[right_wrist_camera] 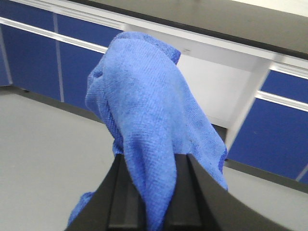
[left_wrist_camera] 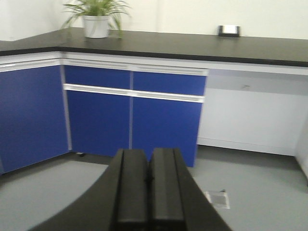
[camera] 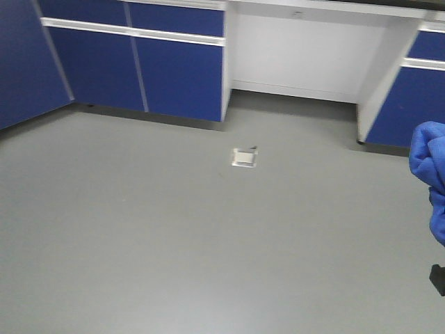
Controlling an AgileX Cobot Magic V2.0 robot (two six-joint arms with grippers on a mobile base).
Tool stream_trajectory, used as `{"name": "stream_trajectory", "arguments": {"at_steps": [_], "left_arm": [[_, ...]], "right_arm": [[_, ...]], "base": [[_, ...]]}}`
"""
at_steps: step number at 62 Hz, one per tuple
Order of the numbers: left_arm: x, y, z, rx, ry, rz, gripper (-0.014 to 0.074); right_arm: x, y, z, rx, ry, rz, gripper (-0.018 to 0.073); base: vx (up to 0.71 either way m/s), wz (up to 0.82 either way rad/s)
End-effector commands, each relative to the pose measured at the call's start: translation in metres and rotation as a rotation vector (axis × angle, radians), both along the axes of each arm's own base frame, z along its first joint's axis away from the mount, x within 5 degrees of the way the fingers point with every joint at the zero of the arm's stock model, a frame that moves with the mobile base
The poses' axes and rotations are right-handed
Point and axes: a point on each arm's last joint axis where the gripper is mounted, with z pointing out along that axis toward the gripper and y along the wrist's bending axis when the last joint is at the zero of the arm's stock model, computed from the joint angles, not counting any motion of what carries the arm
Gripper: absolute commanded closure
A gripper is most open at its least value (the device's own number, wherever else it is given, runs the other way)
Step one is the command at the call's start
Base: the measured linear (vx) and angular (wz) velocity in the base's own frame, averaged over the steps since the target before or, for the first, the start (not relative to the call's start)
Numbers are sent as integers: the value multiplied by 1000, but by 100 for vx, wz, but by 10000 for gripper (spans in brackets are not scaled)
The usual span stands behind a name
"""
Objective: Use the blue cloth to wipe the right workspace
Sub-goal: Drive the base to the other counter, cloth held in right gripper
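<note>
A: Where is the cloth?

B: In the right claw, which is closed on its lower folds. The rest bunches up above the fingers. The front view catches only a blue lump at its right edge.

A: And the table?

B: Ahead of that claw and lower. It is a black band along the top of the right wrist view, running left to right, well apart from the cloth. The next move is probably a turn to the right.

A: The left claw?

B: Jaws pressed together, nothing between them. Its view shows the most of the tabletop, with the socket box at upper right and a plant at upper left. The front view shows mostly floor and cabinets.
</note>
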Motion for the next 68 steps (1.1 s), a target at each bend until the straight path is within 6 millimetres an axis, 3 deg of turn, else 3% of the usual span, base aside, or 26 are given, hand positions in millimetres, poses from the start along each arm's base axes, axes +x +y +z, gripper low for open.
{"name": "stream_trajectory", "arguments": {"at_steps": [1,68], "left_arm": [[0,-1,-3,-8,-63,-7,602],[0,-1,-3,-8,-62,-7,602]], "right_arm": [[2,-2,14,2,-89,-21,559],[2,-2,14,2,-89,-21,559]], "base": [[4,-53],[20,-36]]}}
